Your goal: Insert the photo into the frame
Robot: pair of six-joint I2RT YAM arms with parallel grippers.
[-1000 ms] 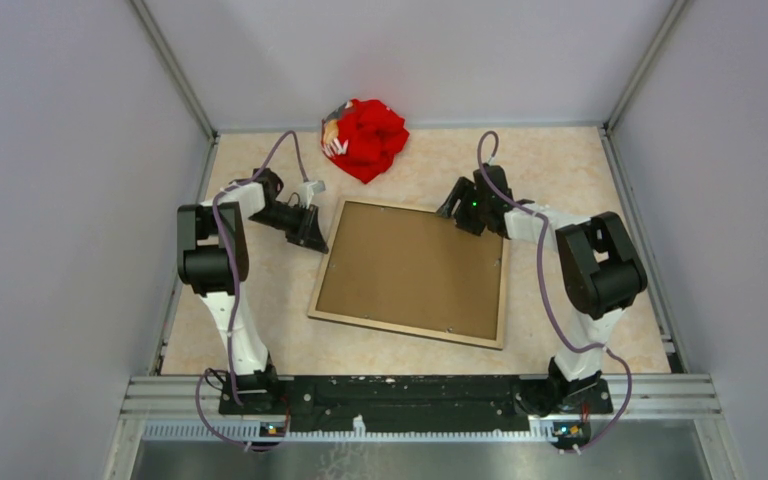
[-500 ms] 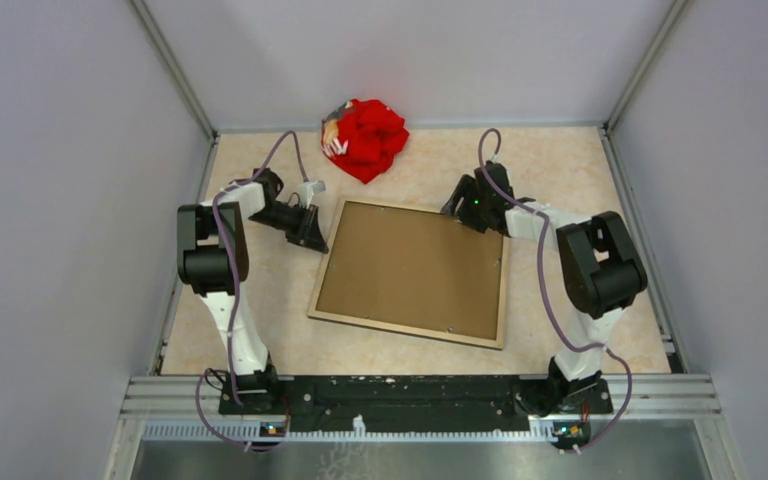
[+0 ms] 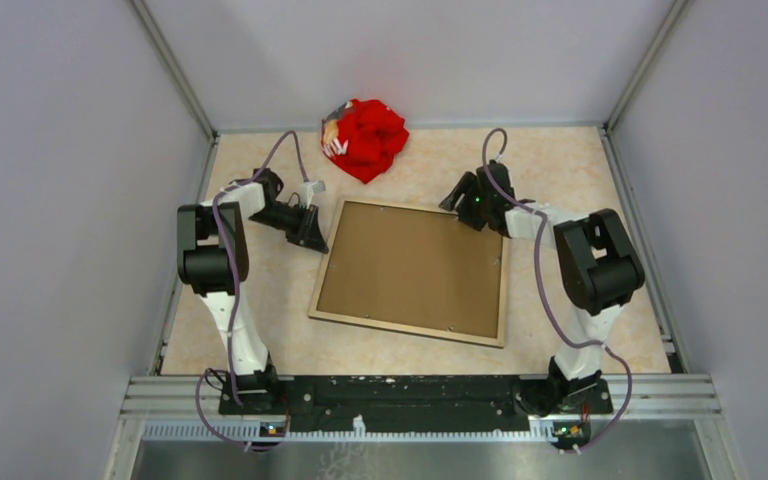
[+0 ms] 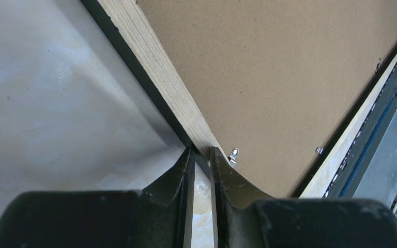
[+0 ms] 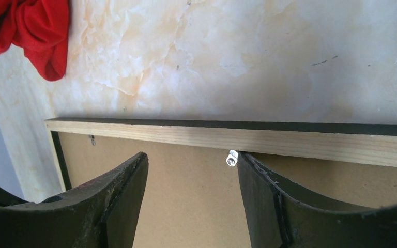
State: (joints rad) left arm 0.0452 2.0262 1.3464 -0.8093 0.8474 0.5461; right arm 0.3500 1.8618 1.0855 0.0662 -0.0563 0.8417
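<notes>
The frame point(image 3: 408, 334) lies face down on the table, its light wood back rail point(image 4: 155, 72) up. The photo's brown board back point(image 3: 415, 268) fills its opening; the print side is hidden. My left gripper point(image 3: 316, 240) sits at the frame's left rail near its middle. Its jaws point(image 4: 202, 150) are shut on the rail's black outer edge, next to a small metal tab point(image 4: 233, 153). My right gripper point(image 3: 457, 203) hovers open over the far rail point(image 5: 289, 139) near the far right corner. Another metal tab point(image 5: 231, 157) lies just inside its right finger point(image 5: 258, 181).
A red cloth bundle point(image 3: 365, 137) lies at the back of the table, beyond the frame's far left corner, and also shows in the right wrist view point(image 5: 26, 31). Grey walls close in the table on three sides. The arm bases stand along the near edge.
My right gripper has shifted slightly toward the back of the table, staying open. The left gripper and the frame have not moved.
</notes>
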